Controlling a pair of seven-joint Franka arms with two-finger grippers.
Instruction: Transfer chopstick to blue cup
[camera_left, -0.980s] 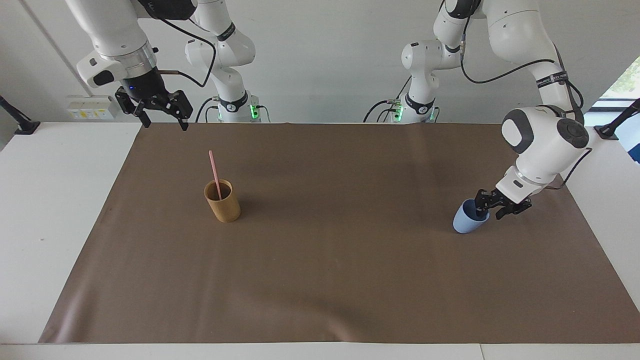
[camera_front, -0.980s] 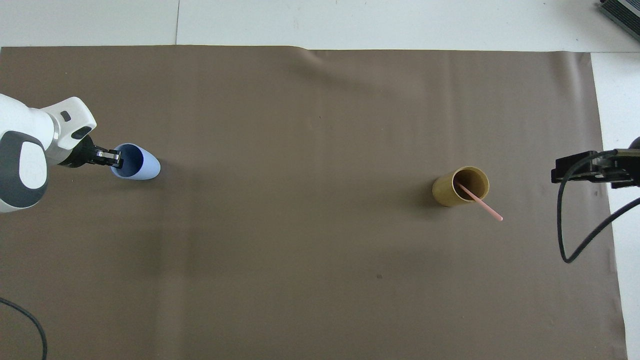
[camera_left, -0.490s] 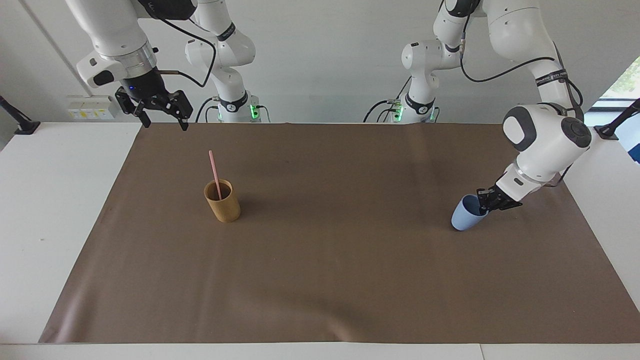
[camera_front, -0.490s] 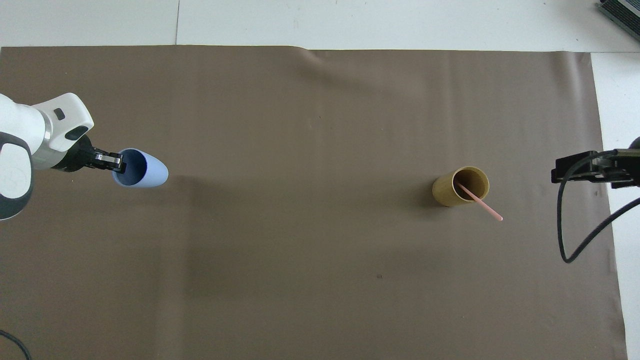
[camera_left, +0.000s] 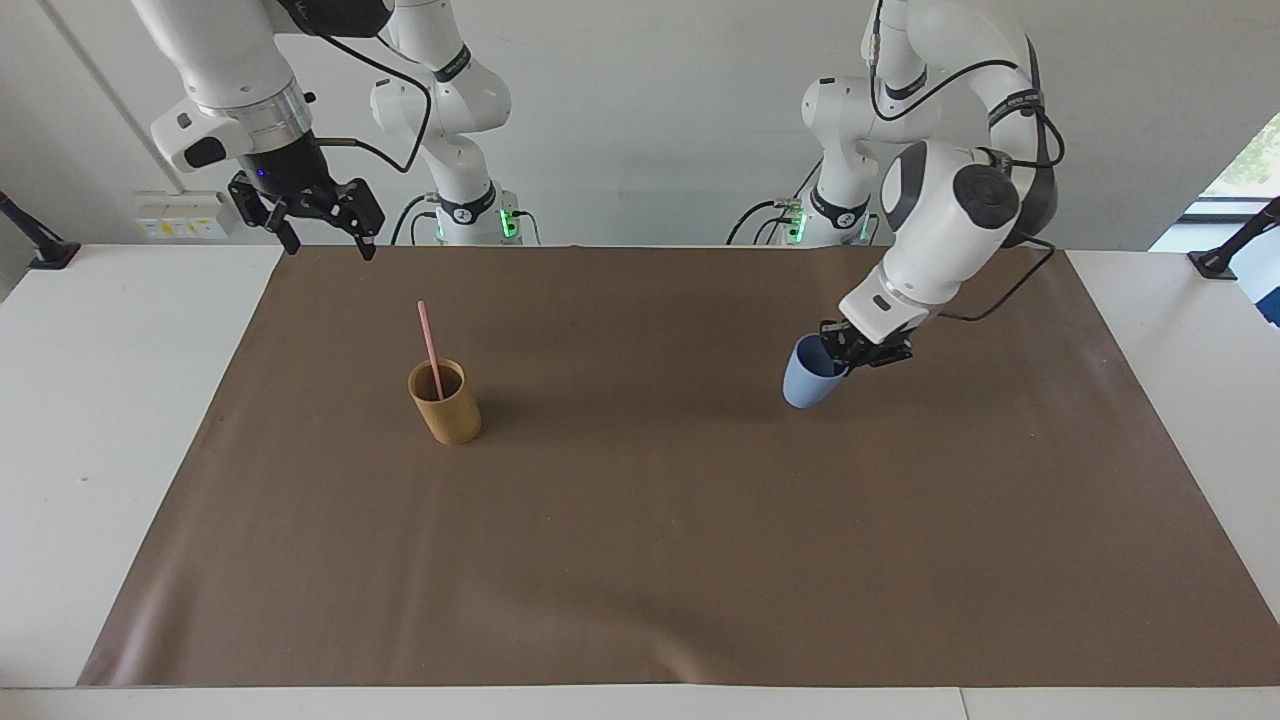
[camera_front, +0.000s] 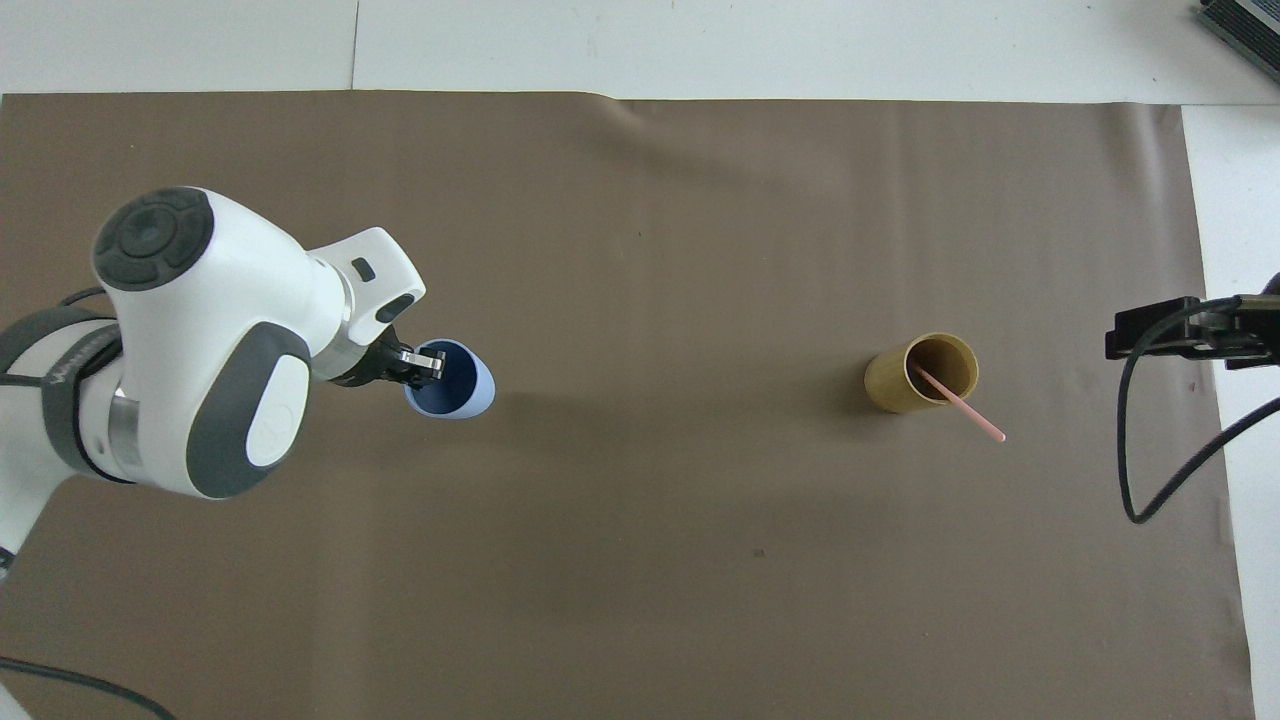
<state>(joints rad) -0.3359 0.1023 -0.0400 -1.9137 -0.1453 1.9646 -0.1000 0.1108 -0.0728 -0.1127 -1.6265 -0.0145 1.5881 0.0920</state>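
The pale-pink chopstick (camera_left: 430, 340) (camera_front: 962, 404) leans inside the tan cup (camera_left: 447, 408) (camera_front: 898, 380), which stands on the mat toward the right arm's end. The light-blue cup (camera_left: 806, 379) (camera_front: 468, 383) hangs tilted just above the mat's middle. My left gripper (camera_left: 838, 352) (camera_front: 424, 364) is shut on the blue cup's rim. Well above the chopstick, my right gripper (camera_left: 332, 246) (camera_front: 1150, 340) waits open over the mat's edge at the right arm's end, with nothing between its fingers.
A brown mat (camera_left: 640, 560) (camera_front: 640, 600) covers most of the white table (camera_left: 90, 420). A black cable (camera_front: 1150, 470) loops down from the right arm's wrist. Wall sockets (camera_left: 180, 215) sit at the table's back edge.
My left gripper has carried the blue cup up off the mat and toward the table's middle, closer to the tan cup. The right arm has not moved.
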